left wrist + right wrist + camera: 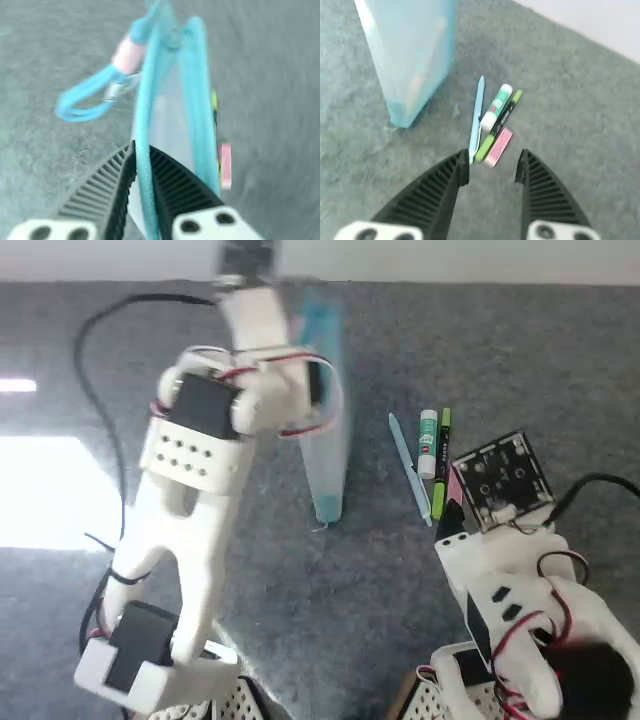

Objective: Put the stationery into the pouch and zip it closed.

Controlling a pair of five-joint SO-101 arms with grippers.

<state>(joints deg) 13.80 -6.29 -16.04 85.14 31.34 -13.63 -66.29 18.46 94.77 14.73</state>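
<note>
A translucent light-blue pouch hangs in the air above the grey mat. My left gripper is shut on the pouch's blue zipper rim, with its mouth gaping a little. The zipper's blue cord loop hangs off to one side. A blue pen, a glue stick, a green marker and a pink eraser lie together on the mat. My right gripper is open, hovering well above the table with nothing between its fingers.
The left arm stretches across the left side of the table to the far edge. A black cable trails beside it. The right arm's body sits at the near right corner. Open grey mat lies to the far right.
</note>
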